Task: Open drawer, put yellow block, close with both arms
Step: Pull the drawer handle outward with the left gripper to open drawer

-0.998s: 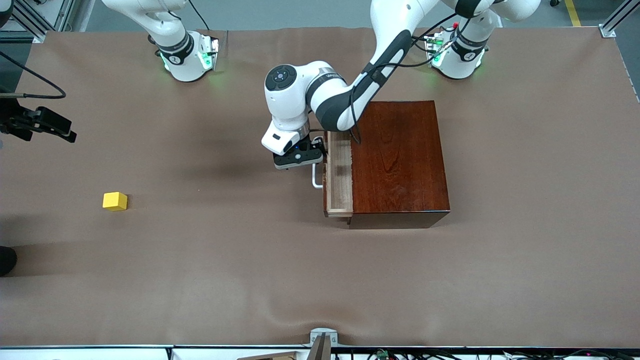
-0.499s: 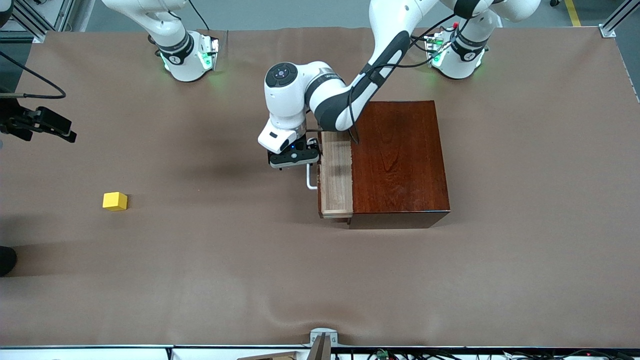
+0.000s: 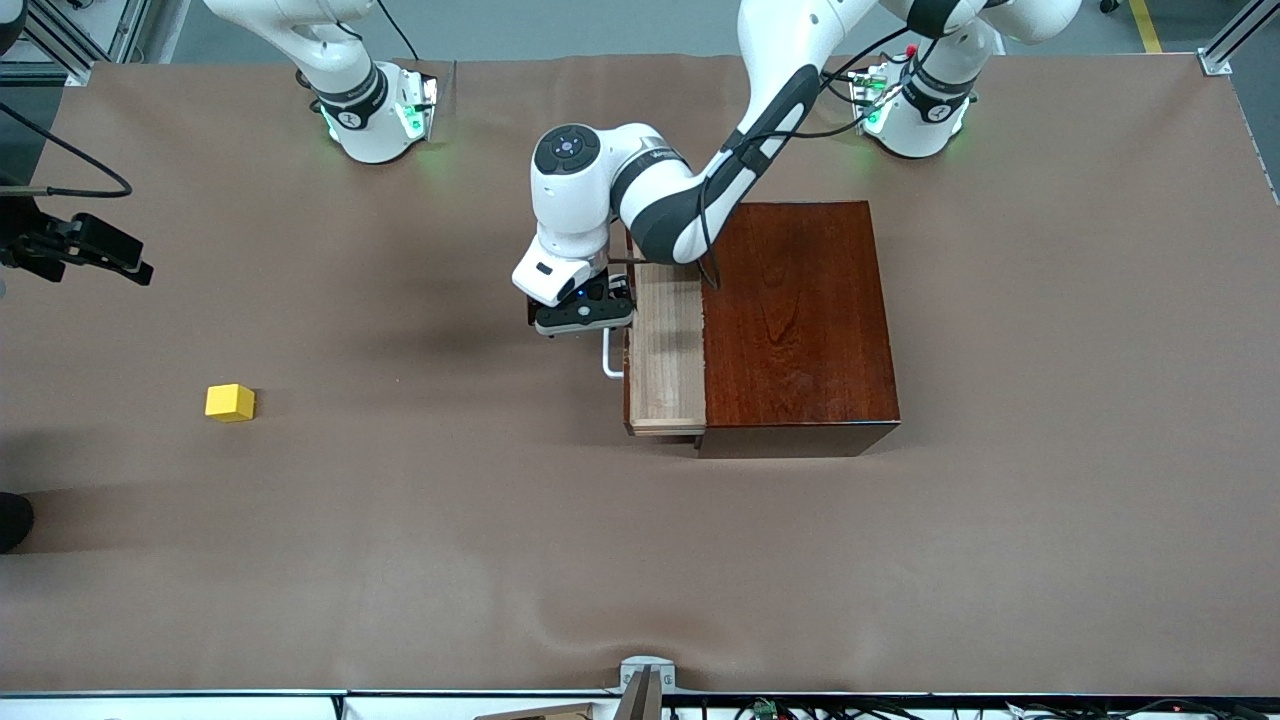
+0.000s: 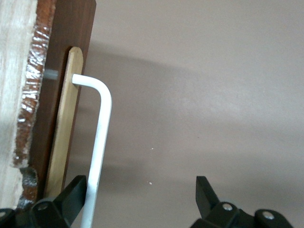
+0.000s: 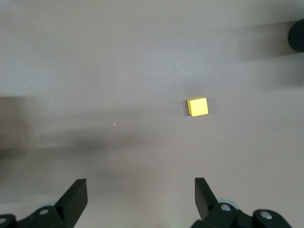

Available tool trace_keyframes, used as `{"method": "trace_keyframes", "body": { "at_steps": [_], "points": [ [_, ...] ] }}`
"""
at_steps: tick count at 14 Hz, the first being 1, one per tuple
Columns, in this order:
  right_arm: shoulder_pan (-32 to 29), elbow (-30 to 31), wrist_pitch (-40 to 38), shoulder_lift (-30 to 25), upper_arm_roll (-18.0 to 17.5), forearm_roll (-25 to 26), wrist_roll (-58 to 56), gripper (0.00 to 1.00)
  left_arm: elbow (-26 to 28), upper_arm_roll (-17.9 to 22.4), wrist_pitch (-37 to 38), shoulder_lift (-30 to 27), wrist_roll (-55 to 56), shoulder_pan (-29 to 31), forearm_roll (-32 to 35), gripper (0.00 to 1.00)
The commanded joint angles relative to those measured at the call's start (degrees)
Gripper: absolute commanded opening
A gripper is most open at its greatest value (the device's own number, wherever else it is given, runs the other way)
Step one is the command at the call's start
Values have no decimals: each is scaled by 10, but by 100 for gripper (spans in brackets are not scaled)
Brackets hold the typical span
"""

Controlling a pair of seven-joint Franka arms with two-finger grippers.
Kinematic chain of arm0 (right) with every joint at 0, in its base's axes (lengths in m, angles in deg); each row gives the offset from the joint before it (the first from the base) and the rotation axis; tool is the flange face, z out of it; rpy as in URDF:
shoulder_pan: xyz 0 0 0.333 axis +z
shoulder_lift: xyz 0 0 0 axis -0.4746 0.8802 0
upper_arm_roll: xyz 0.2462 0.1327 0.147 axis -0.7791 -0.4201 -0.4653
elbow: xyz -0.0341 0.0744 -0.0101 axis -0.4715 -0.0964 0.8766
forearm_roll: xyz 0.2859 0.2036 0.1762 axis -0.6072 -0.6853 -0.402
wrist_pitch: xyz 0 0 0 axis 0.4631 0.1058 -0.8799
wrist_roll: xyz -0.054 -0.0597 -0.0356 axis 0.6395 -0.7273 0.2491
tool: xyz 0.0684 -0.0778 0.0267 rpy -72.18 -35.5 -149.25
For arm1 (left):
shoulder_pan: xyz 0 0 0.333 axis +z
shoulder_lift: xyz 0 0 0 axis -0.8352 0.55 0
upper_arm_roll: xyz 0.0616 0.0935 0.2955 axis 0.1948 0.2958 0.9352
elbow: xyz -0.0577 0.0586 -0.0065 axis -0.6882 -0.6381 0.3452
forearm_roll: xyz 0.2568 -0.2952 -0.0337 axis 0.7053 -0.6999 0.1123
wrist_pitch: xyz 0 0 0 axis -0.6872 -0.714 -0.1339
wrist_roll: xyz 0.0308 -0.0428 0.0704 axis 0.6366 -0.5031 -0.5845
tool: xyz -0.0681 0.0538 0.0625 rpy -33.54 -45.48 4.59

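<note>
The drawer [image 3: 665, 360] stands partly pulled out of the dark reddish-brown box [image 3: 800, 320], its light-wood tray showing. My left gripper [image 3: 585, 318] sits at the white handle [image 3: 607, 365]. In the left wrist view the left gripper [image 4: 140, 202] is open, and the handle bar [image 4: 97, 156] runs between its fingers, close against one finger [image 4: 71, 197]. The yellow block [image 3: 230, 402] lies on the table toward the right arm's end. My right gripper [image 5: 140, 202] hangs open and empty, high over the table, with the block [image 5: 198, 106] below it. The right gripper [image 3: 105, 250] shows at the table's edge.
A brown cloth [image 3: 640, 560] covers the table. Both arm bases [image 3: 375, 115] stand along the table's edge farthest from the front camera. A dark round object [image 3: 12, 520] sits at the table's rim at the right arm's end.
The drawer has slid farther out of the box toward the right arm's end, and my left gripper has moved with the handle. The right gripper and the block have not moved.
</note>
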Motion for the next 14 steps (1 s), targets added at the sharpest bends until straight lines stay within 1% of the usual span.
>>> {"method": "trace_keyframes", "body": {
  "at_steps": [1,5,8,11,13,14],
  "points": [
    [8,2,-2,-3,6,-4,3,100,-24,1,-24,17,-22,-4,-31,100],
    [8,2,-3,-3,6,-5,3,100,-24,2,-60,20,-32,-6,-32,100],
    [8,2,-3,-3,6,-4,3,100,-23,3,-67,21,-34,-6,-31,100],
    [9,3,-3,-3,6,-4,3,100,-19,4,-57,14,-35,-6,-29,100],
    [9,3,-3,-3,6,-4,3,100,-20,4,-23,4,-34,-6,-26,100],
    [9,3,-2,-3,6,-4,3,100,-21,4,-21,1,-34,-6,-26,100]
  ]
}}
